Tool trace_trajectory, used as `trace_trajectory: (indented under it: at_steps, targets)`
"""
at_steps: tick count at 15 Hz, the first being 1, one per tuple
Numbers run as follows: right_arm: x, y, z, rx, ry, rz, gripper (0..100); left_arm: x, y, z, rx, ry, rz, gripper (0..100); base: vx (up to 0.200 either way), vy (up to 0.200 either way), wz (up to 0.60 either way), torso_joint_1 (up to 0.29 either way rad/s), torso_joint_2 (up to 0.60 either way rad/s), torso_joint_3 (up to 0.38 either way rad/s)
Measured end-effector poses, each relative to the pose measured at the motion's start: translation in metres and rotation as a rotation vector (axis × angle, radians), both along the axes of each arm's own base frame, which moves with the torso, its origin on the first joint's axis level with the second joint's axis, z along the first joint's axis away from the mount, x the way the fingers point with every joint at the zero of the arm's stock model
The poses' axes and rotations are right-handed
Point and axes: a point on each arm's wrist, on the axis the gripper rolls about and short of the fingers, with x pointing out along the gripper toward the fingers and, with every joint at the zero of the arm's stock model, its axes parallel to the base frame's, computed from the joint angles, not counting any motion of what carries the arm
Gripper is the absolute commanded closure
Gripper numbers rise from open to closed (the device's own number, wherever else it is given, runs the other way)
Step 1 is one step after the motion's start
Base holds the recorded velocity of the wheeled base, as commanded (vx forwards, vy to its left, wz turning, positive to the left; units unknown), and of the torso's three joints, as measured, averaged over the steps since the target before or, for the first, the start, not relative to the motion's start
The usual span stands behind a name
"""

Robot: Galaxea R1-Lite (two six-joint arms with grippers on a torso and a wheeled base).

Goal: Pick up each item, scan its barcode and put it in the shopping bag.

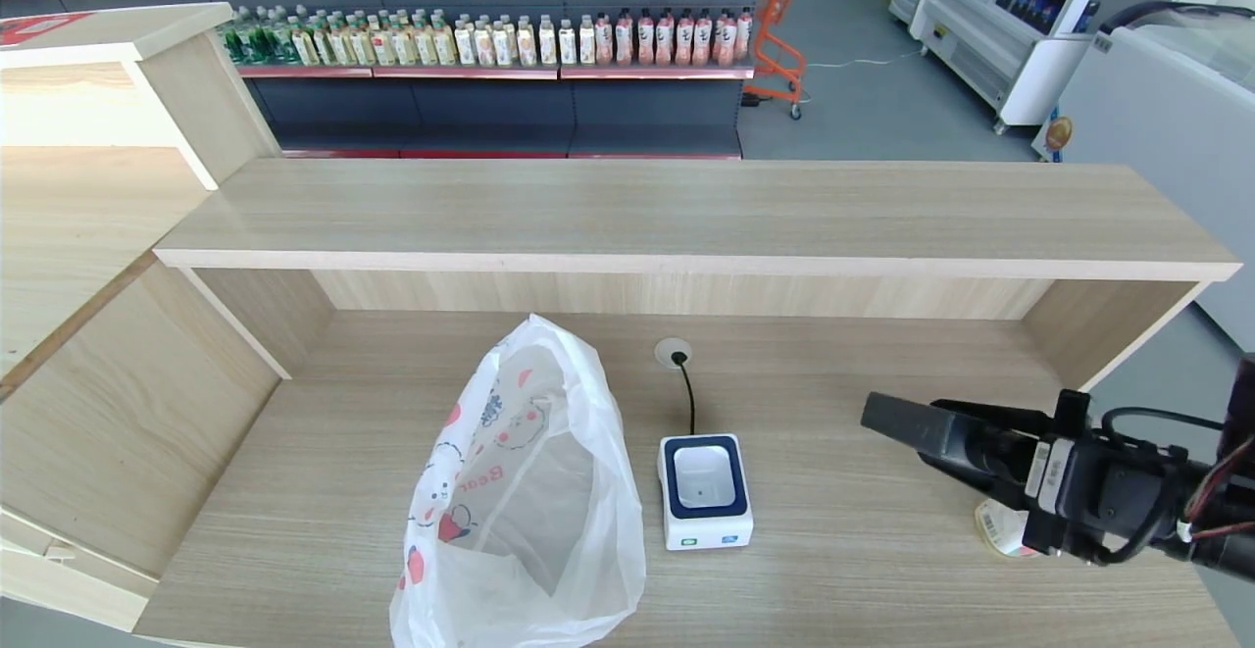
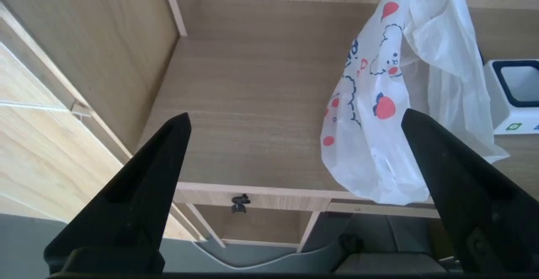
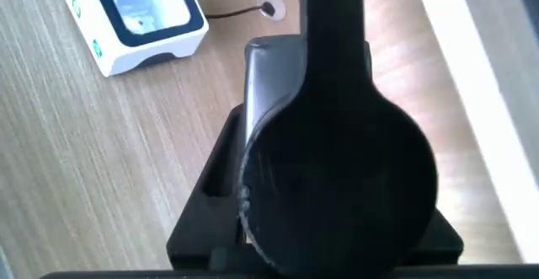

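The white plastic shopping bag (image 1: pixel 520 491) with cartoon prints stands open on the lower counter, left of the white barcode scanner (image 1: pixel 706 491). My right gripper (image 1: pixel 882 415) hovers well above the counter to the right of the scanner and points toward it. Under that arm a small round item with a barcode label (image 1: pixel 1000 528) lies on the wood, partly hidden. A dark rounded shape (image 3: pixel 337 169) blocks much of the right wrist view, with the scanner (image 3: pixel 139 13) beyond it. My left gripper (image 2: pixel 295 195) is open and empty above the counter's front edge, near the bag (image 2: pixel 396 85).
The scanner's black cable runs back to a round hole (image 1: pixel 673 352) in the counter. A raised wooden shelf (image 1: pixel 686 217) spans the back, with side walls at both ends (image 1: pixel 137 413). Bare wood lies between the scanner and the right arm.
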Motion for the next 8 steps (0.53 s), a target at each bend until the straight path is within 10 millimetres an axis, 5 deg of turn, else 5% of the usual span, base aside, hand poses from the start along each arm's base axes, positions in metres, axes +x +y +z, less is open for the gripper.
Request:
trace_trajectory:
  at_steps: [4, 8]
  targets:
    - [-0.011, 0.014, -0.004, -0.493, -0.568, 0.455, 100, 0.0, 0.0, 0.0, 0.0, 0.0, 0.0, 0, 0.0, 0.0, 0.0, 0.0, 0.0, 0.0]
    - [-0.032, 0.05, -0.028, -0.508, -0.672, 0.879, 100, 0.0, 0.0, 0.0, 0.0, 0.0, 0.0, 0, 0.0, 0.0, 0.0, 0.0, 0.0, 0.0]
